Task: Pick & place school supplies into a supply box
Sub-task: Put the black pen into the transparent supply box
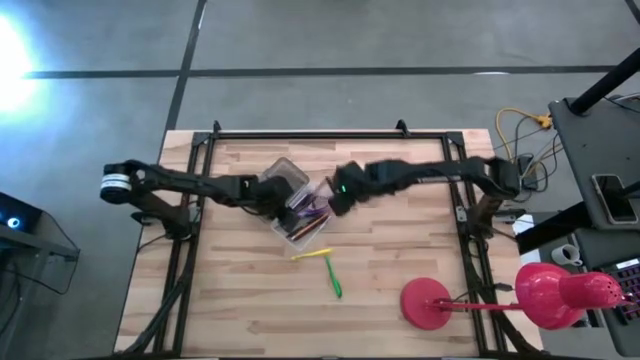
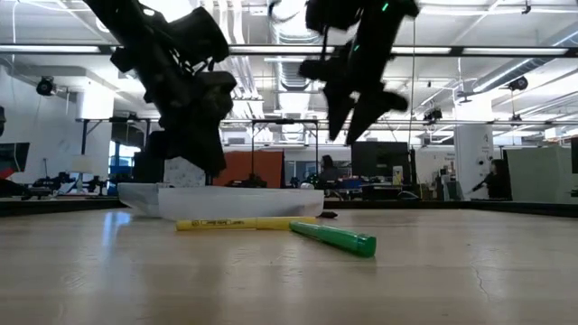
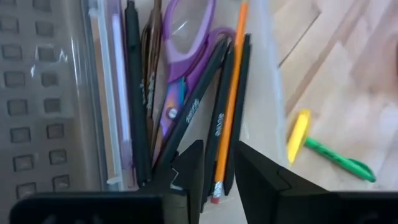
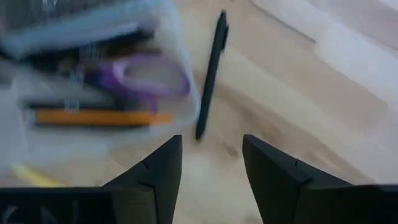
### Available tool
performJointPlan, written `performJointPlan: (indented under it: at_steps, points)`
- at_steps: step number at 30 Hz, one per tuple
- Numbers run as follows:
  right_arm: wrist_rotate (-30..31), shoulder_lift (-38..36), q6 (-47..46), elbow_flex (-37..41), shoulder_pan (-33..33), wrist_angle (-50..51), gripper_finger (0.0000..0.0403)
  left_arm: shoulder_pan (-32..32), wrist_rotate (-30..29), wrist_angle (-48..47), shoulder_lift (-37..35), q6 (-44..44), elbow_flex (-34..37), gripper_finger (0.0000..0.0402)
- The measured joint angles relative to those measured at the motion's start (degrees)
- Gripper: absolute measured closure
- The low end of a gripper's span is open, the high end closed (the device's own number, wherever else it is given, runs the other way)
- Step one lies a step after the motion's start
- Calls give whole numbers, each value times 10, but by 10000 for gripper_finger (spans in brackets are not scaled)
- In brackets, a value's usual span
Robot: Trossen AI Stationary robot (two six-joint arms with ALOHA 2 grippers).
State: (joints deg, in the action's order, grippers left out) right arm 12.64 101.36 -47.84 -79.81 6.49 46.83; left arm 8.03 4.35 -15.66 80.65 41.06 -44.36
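The clear supply box (image 1: pixel 296 208) sits mid-table with its ribbed grey lid (image 3: pixel 37 93) open. It holds black pens, an orange pencil (image 3: pixel 231 93) and purple scissors (image 3: pixel 186 37). My left gripper (image 3: pixel 217 171) is open and low over the box, its fingers either side of the pencil's eraser end (image 3: pixel 216 190). My right gripper (image 4: pixel 211 165) is open and raised (image 2: pixel 352 117) beside the box's right side, above a black pen (image 4: pixel 211 74) lying flat on the table. A yellow marker (image 1: pixel 312 255) and a green marker (image 1: pixel 335 278) lie nearer the front edge. My left gripper's fingers stand on either side of the orange pencil's eraser end, which lies in the box; I cannot tell whether they touch it.
A red lamp with a round base (image 1: pixel 430 303) lies at the table's near right corner. A dark frame (image 1: pixel 330 135) runs along the table's far and side edges. Bare wood lies at the near left and between the markers and the lamp.
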Motion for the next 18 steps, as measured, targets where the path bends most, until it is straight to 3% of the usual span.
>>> performJointPlan:
  at_steps: [8, 18]
  points:
    - [-52, 94, 39, -36, 58, -33, 240, -10, -2, 0, -45, -16, 5, 329]
    - [-8, 201, 77, -143, 77, 29, 217, -17, -31, -5, -170, -8, 47, 329]
